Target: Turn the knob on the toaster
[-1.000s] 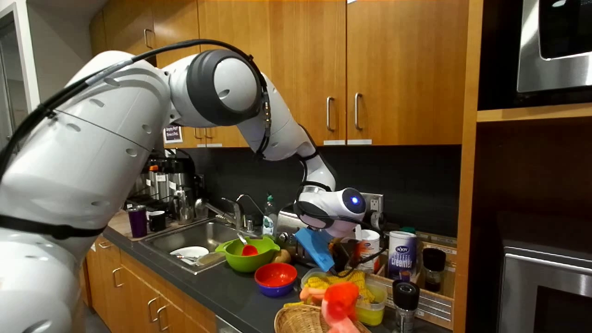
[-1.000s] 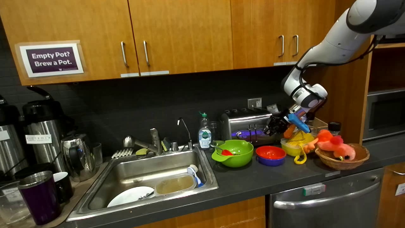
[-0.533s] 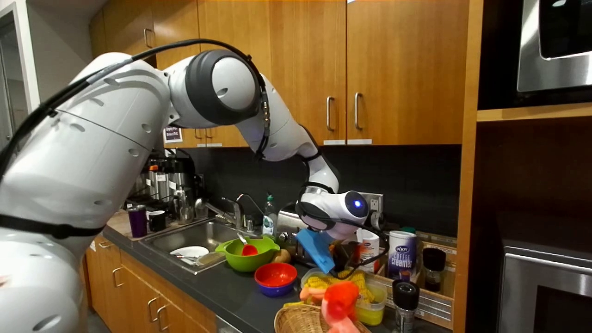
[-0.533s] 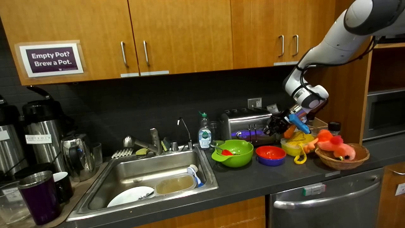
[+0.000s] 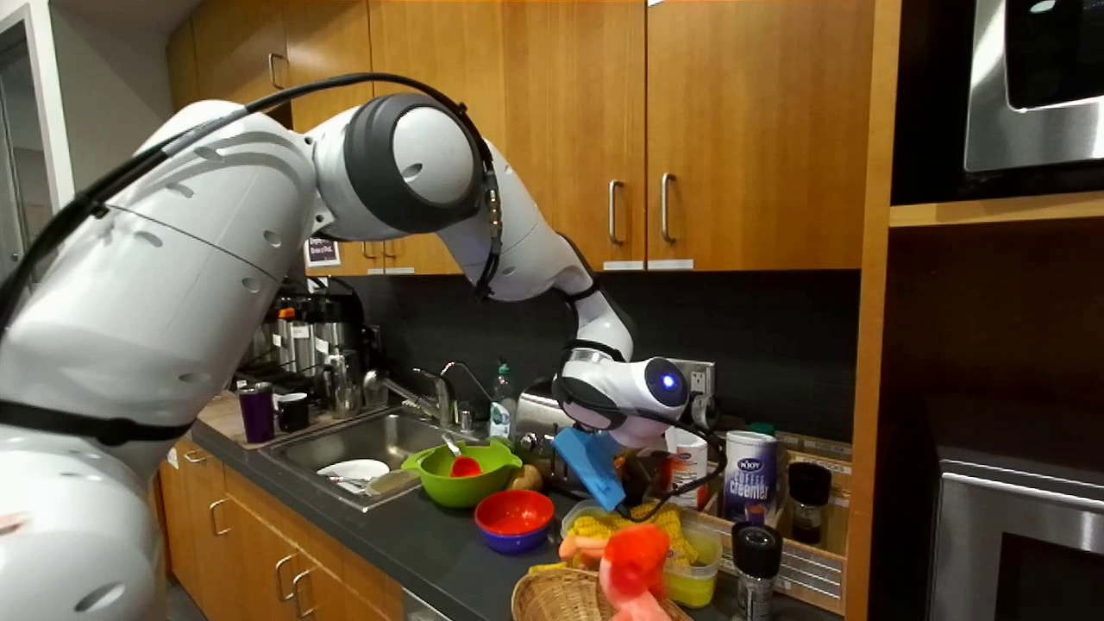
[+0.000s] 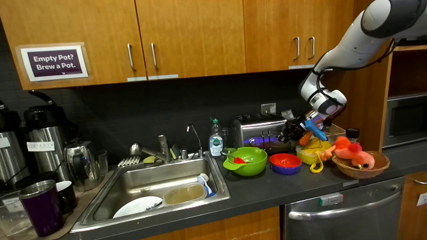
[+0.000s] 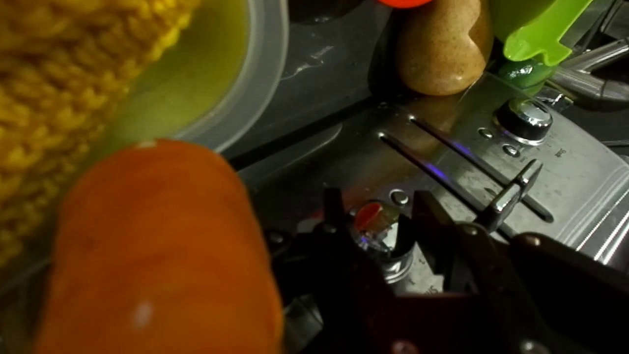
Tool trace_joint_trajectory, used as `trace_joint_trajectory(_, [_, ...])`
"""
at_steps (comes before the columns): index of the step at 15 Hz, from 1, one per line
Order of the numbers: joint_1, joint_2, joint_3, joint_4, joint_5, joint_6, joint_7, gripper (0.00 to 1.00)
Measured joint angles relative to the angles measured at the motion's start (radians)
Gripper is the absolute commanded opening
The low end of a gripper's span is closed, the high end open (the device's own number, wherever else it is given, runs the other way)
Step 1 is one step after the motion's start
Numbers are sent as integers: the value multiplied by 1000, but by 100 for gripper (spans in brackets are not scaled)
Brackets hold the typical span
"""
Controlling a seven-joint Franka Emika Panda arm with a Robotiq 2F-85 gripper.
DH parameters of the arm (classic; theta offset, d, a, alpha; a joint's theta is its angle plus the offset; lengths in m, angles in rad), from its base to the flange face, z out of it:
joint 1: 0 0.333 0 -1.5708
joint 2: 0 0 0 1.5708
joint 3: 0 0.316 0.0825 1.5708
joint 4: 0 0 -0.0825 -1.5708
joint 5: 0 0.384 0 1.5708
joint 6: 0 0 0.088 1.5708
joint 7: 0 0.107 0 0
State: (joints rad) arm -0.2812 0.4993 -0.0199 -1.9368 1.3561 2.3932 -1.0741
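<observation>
The toaster (image 6: 242, 133), a shiny silver box with a dark top, stands against the back wall. Its left part (image 5: 536, 416) also shows in an exterior view; the arm covers the rest. In the wrist view its front (image 7: 572, 172) carries a round knob (image 7: 385, 241), a farther knob (image 7: 525, 120) and two levers (image 7: 516, 194). My black gripper (image 7: 378, 199) is partly closed, one finger on each side of the nearer knob. I cannot tell whether a finger touches it. In an exterior view the gripper (image 6: 283, 136) is at the toaster's right front.
An orange rounded object (image 7: 162, 246) fills the wrist view's left foreground. A tub with yellow knit (image 6: 312, 151), stacked red bowl (image 6: 286, 160), green bowl (image 6: 248, 163) and basket with a plush (image 6: 360, 171) stand in front. Creamer canister (image 5: 749, 479) stands at the right.
Over the last second the wrist has shifted slightly right and down in the exterior views, with almost no movement in the last half second. The toaster and bowls have not moved.
</observation>
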Motion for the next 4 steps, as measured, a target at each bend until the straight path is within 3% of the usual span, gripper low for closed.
trace_joint_trajectory(4, [16, 0, -14, 1, -4, 0, 0, 14])
